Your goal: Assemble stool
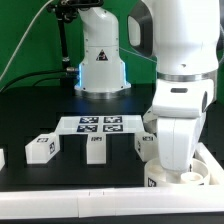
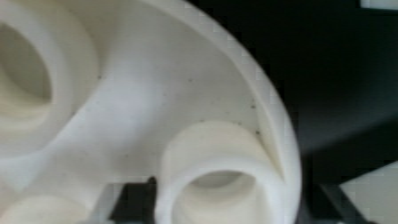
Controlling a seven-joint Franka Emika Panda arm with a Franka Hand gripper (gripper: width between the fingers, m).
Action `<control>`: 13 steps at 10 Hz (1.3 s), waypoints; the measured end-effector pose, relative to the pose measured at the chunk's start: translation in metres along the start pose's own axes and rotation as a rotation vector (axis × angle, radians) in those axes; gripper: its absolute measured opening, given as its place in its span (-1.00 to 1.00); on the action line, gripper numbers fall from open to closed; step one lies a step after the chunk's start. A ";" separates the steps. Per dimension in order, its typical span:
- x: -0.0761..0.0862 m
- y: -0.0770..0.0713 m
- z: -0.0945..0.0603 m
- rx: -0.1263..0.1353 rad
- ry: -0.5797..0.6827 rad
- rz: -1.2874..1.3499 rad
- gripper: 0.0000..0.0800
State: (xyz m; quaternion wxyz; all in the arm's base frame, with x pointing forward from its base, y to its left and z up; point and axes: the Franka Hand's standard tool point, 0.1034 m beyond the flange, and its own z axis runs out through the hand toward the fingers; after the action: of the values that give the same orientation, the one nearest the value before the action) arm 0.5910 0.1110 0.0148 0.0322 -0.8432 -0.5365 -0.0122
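I'm watching the claw (image 2: 217,208) pinching a raised socket on the stool seat (image 2: 143,110).
In the wrist view its dark fingers (image 2: 125,203) are sitting on either side of one smooth, rounded socket (image 2: 222,182), about half open and gripping it. The seat is showing as thick, glossy white plastic with hollow sockets. The exterior view is giving me what the wrist hides: the seat is resting low on the black table (image 1: 60,175) at that view's right, under the arm, with blocky tagged legs (image 1: 40,147) standing loose in front of the marker board (image 1: 100,124).
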 end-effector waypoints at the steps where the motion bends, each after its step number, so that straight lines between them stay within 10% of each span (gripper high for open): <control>1: 0.000 0.000 0.000 0.002 -0.001 0.000 0.27; 4: -0.002 -0.003 0.001 0.010 -0.007 -0.001 0.60; 10: -0.002 -0.004 -0.002 0.014 -0.011 0.000 0.62; 13: -0.005 0.003 -0.043 0.004 -0.021 0.011 0.62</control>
State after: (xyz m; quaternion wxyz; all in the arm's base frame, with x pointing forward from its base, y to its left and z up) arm 0.5919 0.1021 0.0569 0.0283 -0.8461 -0.5323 -0.0018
